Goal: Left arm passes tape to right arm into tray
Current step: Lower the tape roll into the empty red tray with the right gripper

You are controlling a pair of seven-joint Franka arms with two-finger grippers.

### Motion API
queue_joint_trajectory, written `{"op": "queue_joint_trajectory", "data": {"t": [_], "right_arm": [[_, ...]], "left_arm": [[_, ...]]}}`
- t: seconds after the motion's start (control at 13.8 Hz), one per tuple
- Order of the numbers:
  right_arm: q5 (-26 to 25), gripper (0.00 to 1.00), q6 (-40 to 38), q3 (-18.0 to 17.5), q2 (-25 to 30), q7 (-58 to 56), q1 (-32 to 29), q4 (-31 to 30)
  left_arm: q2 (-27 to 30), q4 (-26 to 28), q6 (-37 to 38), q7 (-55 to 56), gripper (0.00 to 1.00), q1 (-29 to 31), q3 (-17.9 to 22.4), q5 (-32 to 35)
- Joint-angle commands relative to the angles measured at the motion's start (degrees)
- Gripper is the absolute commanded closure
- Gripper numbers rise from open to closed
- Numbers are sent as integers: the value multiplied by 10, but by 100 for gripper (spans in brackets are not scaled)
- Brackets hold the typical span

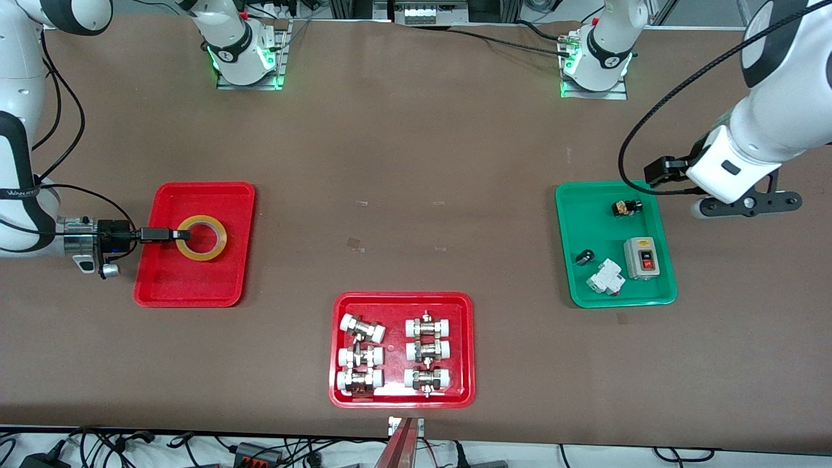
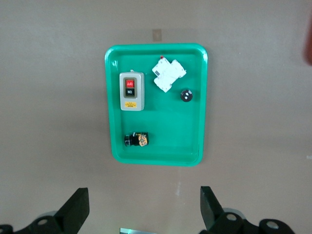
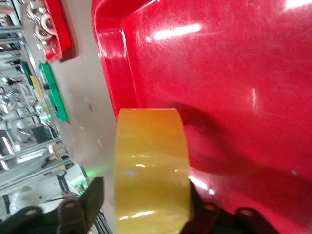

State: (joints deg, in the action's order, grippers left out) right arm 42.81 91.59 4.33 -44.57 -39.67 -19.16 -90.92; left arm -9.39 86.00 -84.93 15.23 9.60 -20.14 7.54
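Note:
The yellow-amber tape (image 1: pixel 202 238) is still above the plain red tray (image 1: pixel 170 281) toward the right arm's end of the table. My right gripper (image 1: pixel 179 234) reaches in level over the tray rim and straddles the roll's edge. In the right wrist view the tape (image 3: pixel 151 165) fills the space between the fingers. One finger (image 3: pixel 92 197) stands a small gap off the tape, so the gripper is open. My left gripper (image 1: pixel 745 203) is open and empty, up over the bare table beside the green tray (image 1: pixel 578 214). Its fingers (image 2: pixel 74 210) are spread wide.
A second red tray (image 1: pixel 339 383) with several white-capped metal fittings sits near the front camera's edge, mid-table. The green tray (image 2: pixel 195 146) holds a grey switch box (image 1: pixel 642 257), a white breaker (image 1: pixel 606 277) and small black parts. Both arm bases stand along the table's farthest edge.

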Motion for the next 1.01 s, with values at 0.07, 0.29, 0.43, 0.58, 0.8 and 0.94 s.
{"op": "queue_joint_trajectory", "data": {"t": [0.07, 0.29, 0.43, 0.58, 0.8, 0.94], "right_arm": [[-88, 0, 17, -6, 20, 1, 23, 3], [-113, 0, 28, -6, 26, 5, 37, 0], [-124, 0, 37, -6, 26, 4, 44, 0], [-135, 0, 55, -5, 26, 5, 64, -3], [-180, 0, 69, -1, 44, 5, 72, -1], [-250, 0, 87, 0, 64, 26, 97, 1]], "left_arm": [[18, 14, 1, -11, 0, 24, -2, -25], [35, 37, -16, -16, 0, 35, -3, -38], [33, 22, -9, -13, 0, 35, -2, -37], [44, 21, -6, -9, 0, 35, -10, -40], [54, 23, -6, -6, 0, 33, -33, -49], [52, 22, -9, -6, 0, 36, -29, -49]]}}
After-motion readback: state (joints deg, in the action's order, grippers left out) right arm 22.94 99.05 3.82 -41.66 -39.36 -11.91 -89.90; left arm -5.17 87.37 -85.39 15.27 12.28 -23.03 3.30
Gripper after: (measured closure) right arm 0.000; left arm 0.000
